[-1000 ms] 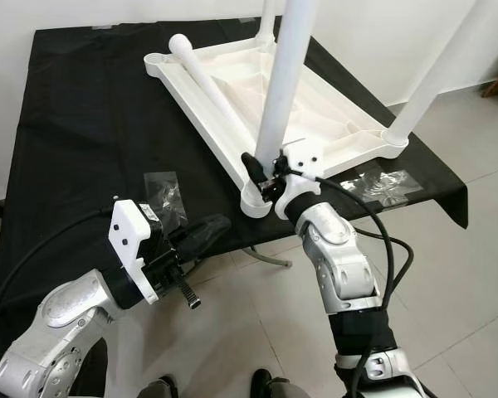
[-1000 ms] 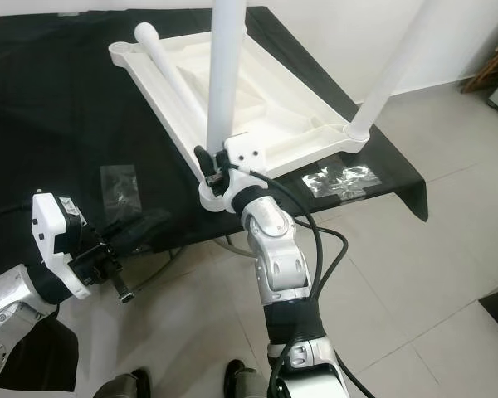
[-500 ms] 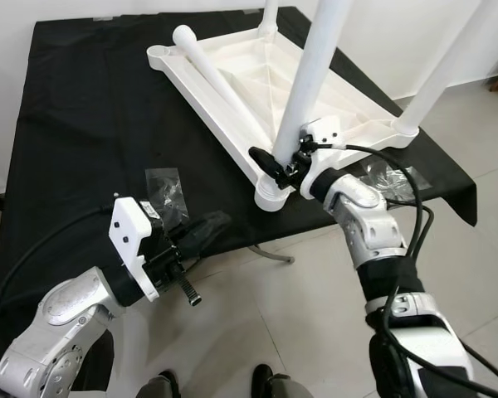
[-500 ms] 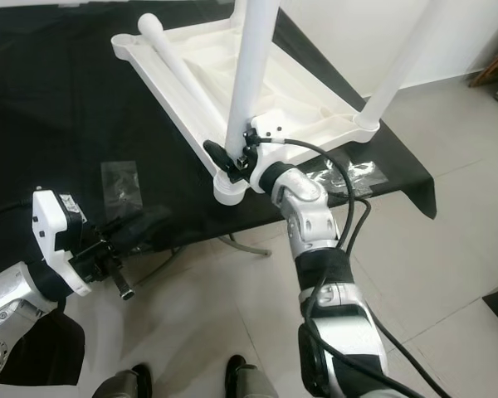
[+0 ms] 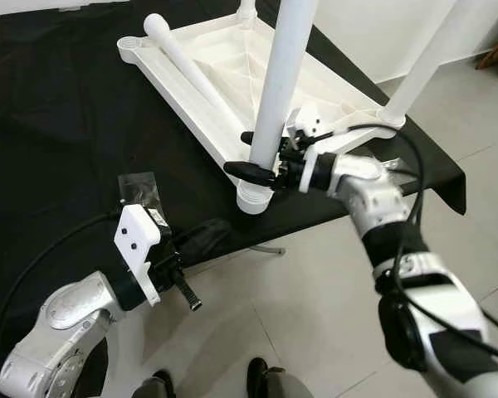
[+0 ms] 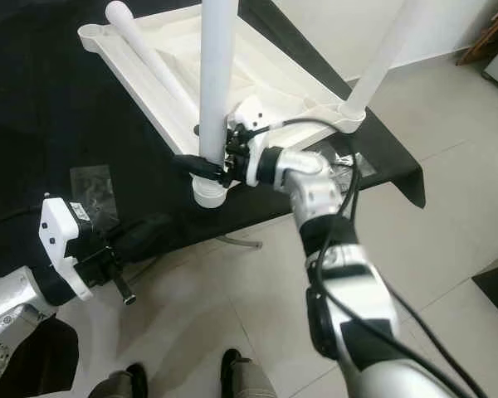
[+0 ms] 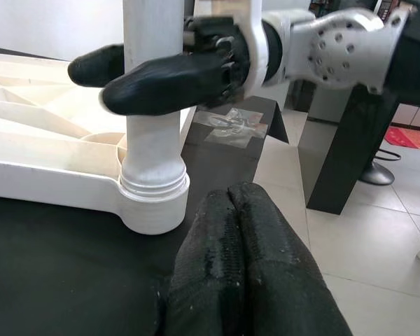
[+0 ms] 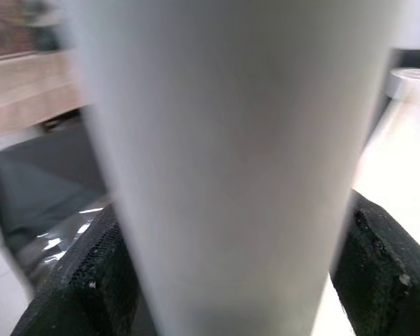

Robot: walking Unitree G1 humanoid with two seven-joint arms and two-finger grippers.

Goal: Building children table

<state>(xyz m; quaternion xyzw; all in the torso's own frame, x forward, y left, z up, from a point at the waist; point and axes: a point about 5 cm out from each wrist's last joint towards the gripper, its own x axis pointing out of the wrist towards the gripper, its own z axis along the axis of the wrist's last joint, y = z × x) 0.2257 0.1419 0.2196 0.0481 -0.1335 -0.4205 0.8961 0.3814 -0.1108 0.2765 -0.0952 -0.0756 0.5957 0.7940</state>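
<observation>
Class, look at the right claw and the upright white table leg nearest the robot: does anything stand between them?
Nothing visible does. The right claw has its fingers on either side of the white leg, just above the corner socket of the upturned tabletop.

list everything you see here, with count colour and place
tabletop: 1, white, upside down on the black cloth
upright legs: 3 in the corner sockets, white; a far one is mostly cut off
loose leg: 1, white, lying in the upturned tabletop
cloth: 1, black, covering the work table
plastic bags: 2, clear, one on the cloth near the left arm, one at the cloth's right corner
floor: pale tiles, in front and to the right
shoes: 2, dark, at the bottom edge
right gripper: black fingers around the near upright leg, just above its socket
left gripper: black fingers closed, low at the cloth's front edge
</observation>
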